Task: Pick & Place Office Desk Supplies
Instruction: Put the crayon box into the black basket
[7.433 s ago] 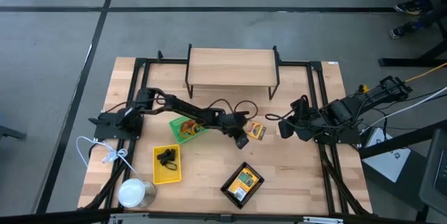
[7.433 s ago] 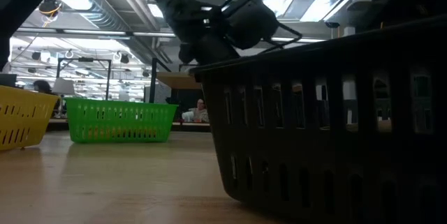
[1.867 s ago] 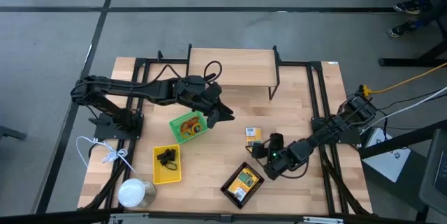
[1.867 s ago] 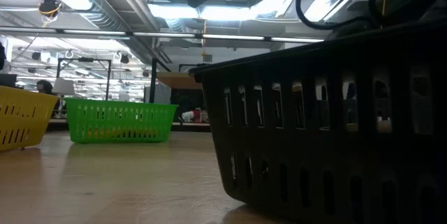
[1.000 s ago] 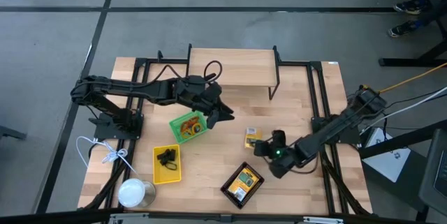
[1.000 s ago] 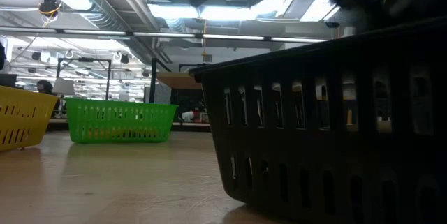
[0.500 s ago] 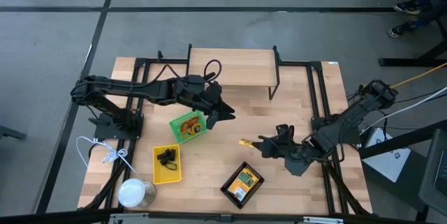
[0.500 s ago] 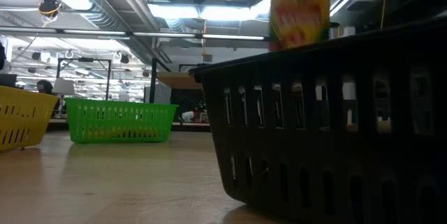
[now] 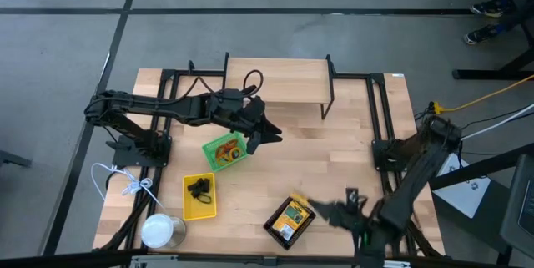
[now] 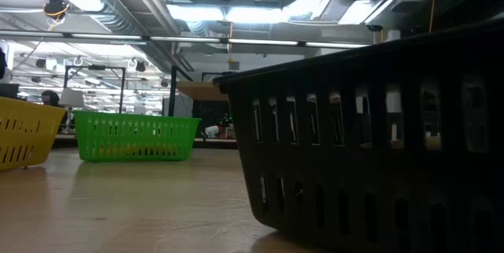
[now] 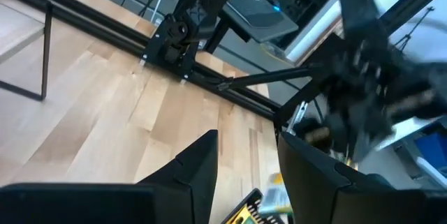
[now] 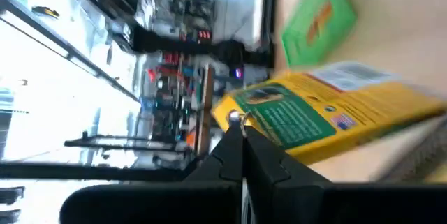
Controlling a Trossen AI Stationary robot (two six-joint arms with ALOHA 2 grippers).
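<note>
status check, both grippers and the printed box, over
Right gripper shut on printed box, at black mesh tray. Left gripper open, hovering beside green tray. Nothing in the way.

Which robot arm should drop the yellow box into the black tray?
The right one, probably. Its end effector already grips the yellow box right beside the black tray. The left end effector hangs open by the green tray, farther off.

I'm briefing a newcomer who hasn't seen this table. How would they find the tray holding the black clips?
Start at the wooden table's front left corner, where a white can stands. Just beside it lies the yellow tray with black clips inside; it is the only yellow tray, the others being green and black.
</note>
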